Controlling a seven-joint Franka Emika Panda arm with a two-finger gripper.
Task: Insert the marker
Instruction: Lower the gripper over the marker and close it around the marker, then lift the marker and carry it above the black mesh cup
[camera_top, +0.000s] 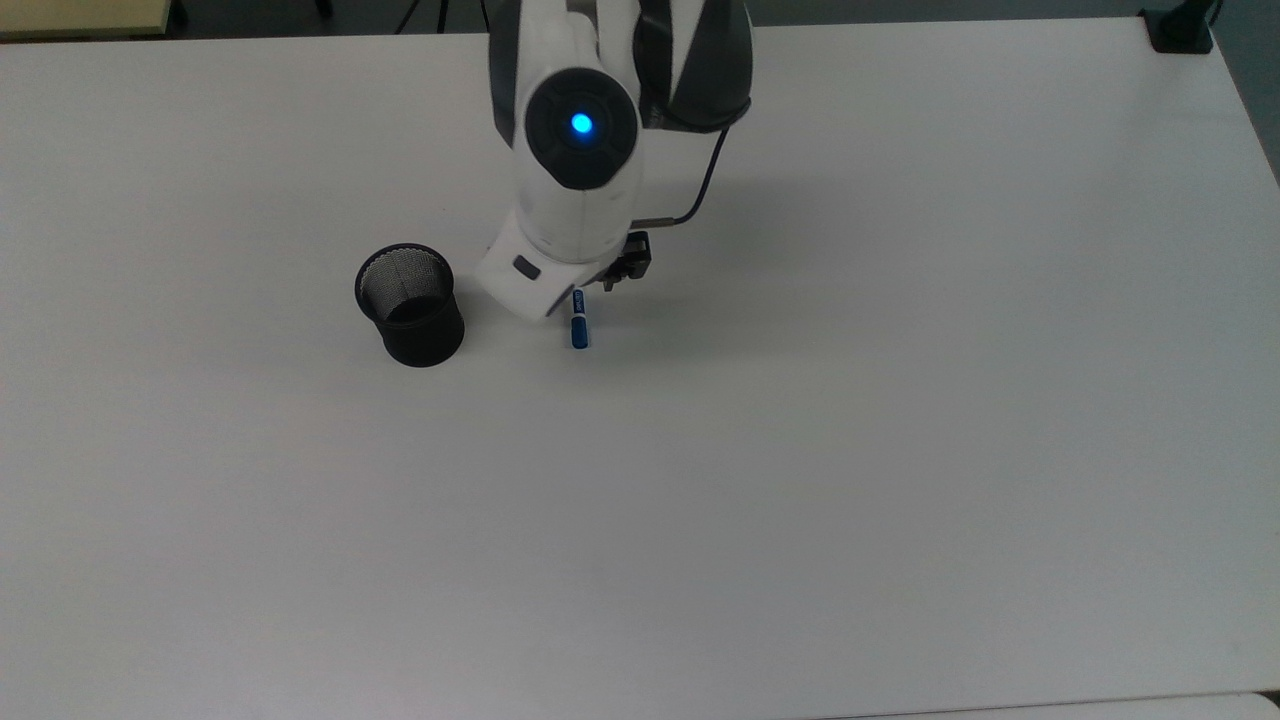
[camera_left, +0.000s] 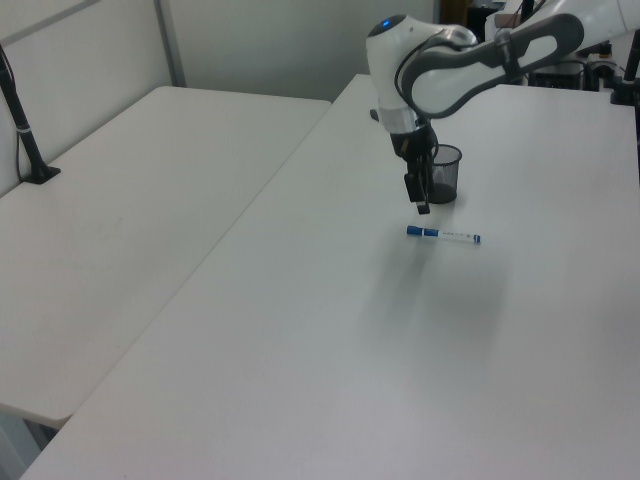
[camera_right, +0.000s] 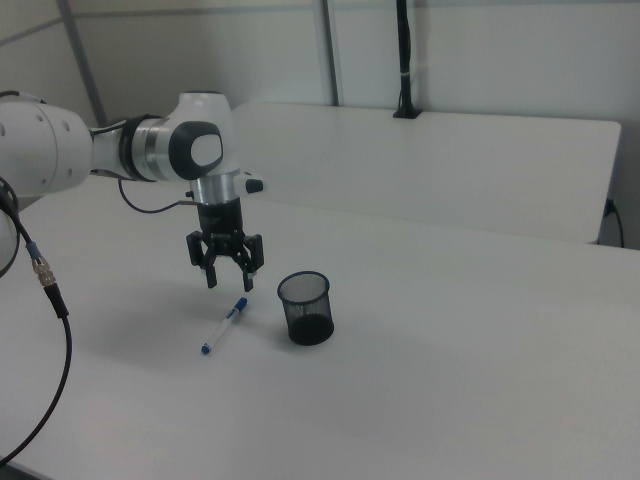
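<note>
I've got a plain white table (camera_top: 900, 450) under the arm. Lying flat on it is the marker (camera_right: 224, 325), blue cap toward the top view's bottom. A black mesh cup (camera_top: 410, 304) stands upright just beside it, on the top view's left, not touching.
</note>
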